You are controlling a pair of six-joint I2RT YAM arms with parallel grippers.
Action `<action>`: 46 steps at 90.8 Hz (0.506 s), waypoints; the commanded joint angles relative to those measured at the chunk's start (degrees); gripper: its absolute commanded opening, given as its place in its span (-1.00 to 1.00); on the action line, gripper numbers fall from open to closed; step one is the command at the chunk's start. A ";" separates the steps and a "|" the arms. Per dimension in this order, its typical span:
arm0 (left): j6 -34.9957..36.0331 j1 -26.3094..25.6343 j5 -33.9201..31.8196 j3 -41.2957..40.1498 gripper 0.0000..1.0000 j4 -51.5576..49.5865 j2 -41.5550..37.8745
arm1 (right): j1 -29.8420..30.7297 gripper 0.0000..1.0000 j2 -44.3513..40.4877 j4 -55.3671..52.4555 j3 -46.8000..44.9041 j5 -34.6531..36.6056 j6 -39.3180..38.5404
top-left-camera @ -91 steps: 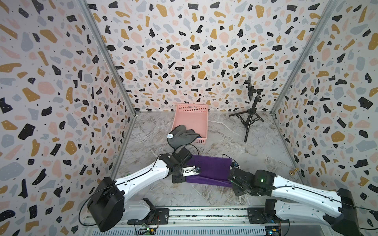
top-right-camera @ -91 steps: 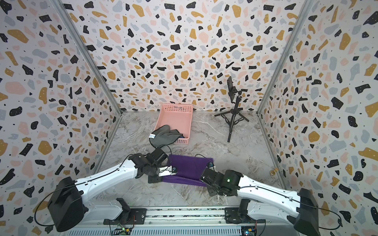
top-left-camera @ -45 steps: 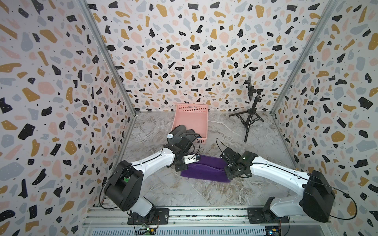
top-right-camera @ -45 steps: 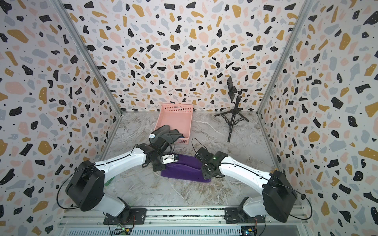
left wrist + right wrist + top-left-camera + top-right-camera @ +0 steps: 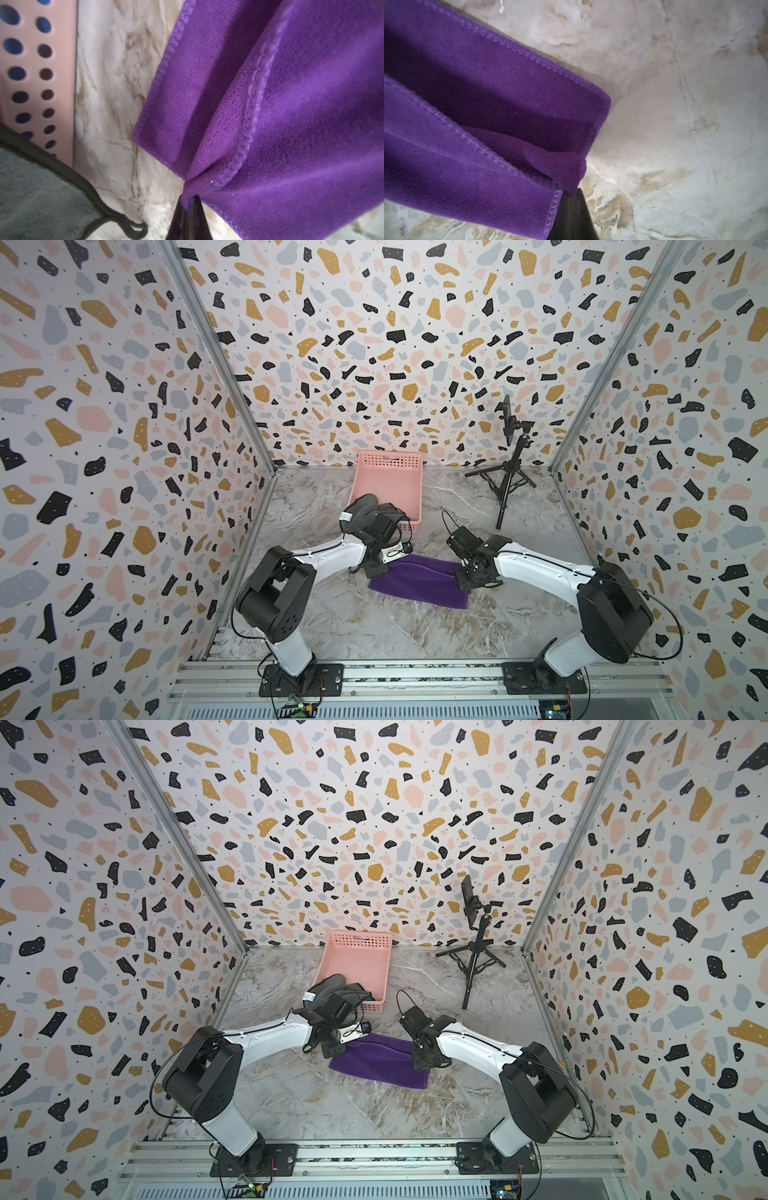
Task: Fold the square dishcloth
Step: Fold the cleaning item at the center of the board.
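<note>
The purple cloth [image 5: 419,587] lies mid-table, at 6 o'clock from the pink basket [image 5: 390,458]. The left pincer [image 5: 190,202] at its 9 o'clock and the right pincer [image 5: 572,192] at its 3 o'clock are pinched shut on its corners. The edges don't match, so letting go now could leave a crooked fold.

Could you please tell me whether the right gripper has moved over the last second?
Yes. The right gripper, shut on the purple dishcloth, has moved away from the near side of the table, closer to the tripod at the back.
</note>
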 commanded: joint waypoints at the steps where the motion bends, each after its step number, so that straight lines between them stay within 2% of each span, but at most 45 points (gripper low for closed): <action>1: -2.54 0.41 -1.73 3.01 -1.00 3.33 1.15 | -1.23 -1.00 -0.16 -0.38 2.06 1.56 -0.39; 7: -3.45 0.49 -3.07 3.61 -1.00 4.42 1.99 | -1.84 -1.00 0.12 -0.06 2.11 2.76 -0.22; 14: -4.25 0.58 -5.33 4.06 -1.00 6.22 3.15 | -2.37 -0.68 0.69 0.35 2.51 4.21 0.04; 19: -4.93 0.58 -7.21 4.46 -0.87 7.14 4.14 | -2.43 -0.42 1.35 0.51 2.90 5.89 0.09; 26: -5.75 0.58 -9.55 4.37 -0.55 8.99 4.63 | -2.69 -0.01 2.25 0.58 3.22 8.85 0.44; 32: -5.98 0.58 -10.49 3.83 -0.27 10.09 4.06 | -2.89 0.12 2.57 0.58 3.25 11.50 0.62; 38: -6.34 0.58 -10.71 3.45 -0.13 10.44 3.02 | -2.90 0.21 1.66 0.46 3.05 13.73 1.10; 46: -6.56 0.58 -8.98 3.15 0.02 8.56 0.79 | -2.35 0.23 -1.74 0.69 2.37 14.60 1.34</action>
